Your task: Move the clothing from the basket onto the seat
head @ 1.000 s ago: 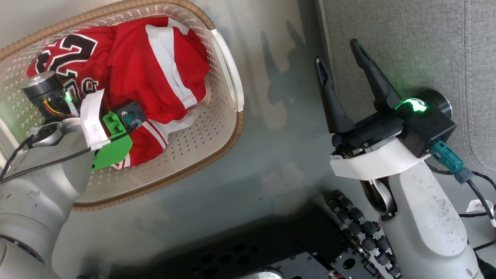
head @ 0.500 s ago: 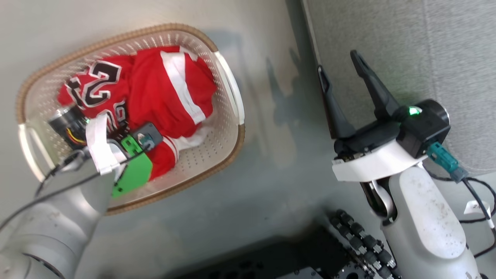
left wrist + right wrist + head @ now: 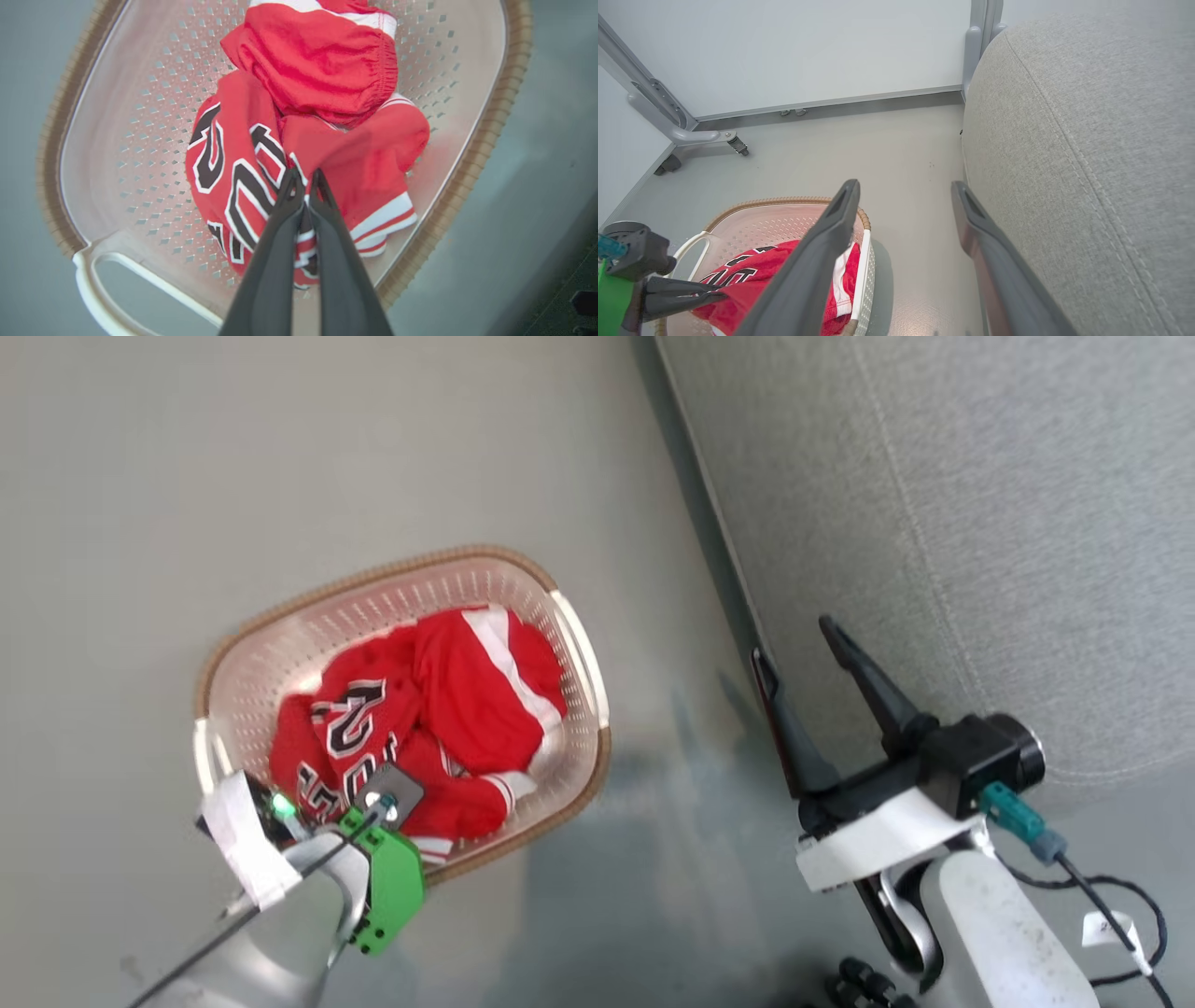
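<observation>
With left gripper (image 3: 304, 181) pinching the jersey (image 3: 224, 163) in the basket (image 3: 373, 577) at lower left, lift slowly to shed the shorts (image 3: 317, 60), carry past the spread right gripper (image 3: 794, 642) to the seat (image 3: 980, 523) at right

Pale grey floor (image 3: 233, 457) all round — a white wall panel (image 3: 808, 46) at twelve o'clock, its grey frame (image 3: 658, 102) and caster (image 3: 739, 147) at ten.

The left gripper (image 3: 303, 176) points down from its wrist, its two dark fingers (image 3: 275, 261) pressed together tip to tip, and the pale left forearm (image 3: 280, 943) reaches in from the lower left. The right gripper (image 3: 794, 641) points forward with its jaws spread wide, carried on the pale right forearm (image 3: 990, 933).
</observation>
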You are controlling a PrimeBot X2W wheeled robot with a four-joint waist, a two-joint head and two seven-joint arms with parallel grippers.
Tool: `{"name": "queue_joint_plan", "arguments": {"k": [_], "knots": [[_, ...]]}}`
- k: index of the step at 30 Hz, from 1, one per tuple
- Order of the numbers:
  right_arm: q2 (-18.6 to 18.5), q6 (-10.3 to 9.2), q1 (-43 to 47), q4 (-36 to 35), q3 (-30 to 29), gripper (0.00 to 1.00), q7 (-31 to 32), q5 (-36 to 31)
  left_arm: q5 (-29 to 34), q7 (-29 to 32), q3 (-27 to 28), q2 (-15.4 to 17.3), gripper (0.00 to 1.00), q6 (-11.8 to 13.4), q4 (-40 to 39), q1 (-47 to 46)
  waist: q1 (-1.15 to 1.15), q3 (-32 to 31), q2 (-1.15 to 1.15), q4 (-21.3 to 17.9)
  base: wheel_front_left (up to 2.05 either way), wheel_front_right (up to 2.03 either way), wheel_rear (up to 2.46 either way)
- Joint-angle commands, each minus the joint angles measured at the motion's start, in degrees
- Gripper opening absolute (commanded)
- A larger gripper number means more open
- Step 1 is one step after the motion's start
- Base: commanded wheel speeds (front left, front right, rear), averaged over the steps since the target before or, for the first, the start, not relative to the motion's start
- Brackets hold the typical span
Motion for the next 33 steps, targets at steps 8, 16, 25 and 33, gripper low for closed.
{"name": "queue_joint_plan", "arguments": {"k": [8,16,25,33], "knots": [[-0.3,-0.09,8.6,2.1,-0.6,1.00,0.0,-0.6,-5.3,-1.5,4.5,-1.6,0.00,2.0,-5.4,8.0,0.00,-22.6,0.00,3.8,0.00,0.00,0.00],[-0.3,-0.09,16.0,3.4,0.4,1.00,0.0,-1.0,-6.8,-1.5,7.9,-0.8,0.00,4.6,-15.9,13.9,0.00,-32.8,0.00,5.1,0.00,0.00,0.00],[-0.5,-0.09,19.0,3.3,0.1,1.00,0.0,-1.2,-6.0,-1.5,10.7,-0.2,0.00,6.8,-27.9,16.0,0.00,-36.8,0.00,5.3,0.00,0.00,0.00],[-0.8,-0.09,20.4,2.9,1.3,1.00,0.0,-1.0,-5.5,-1.5,11.1,-0.7,0.00,6.7,-36.2,16.0,0.00,-38.0,0.00,5.6,0.00,0.00,0.00]]}}
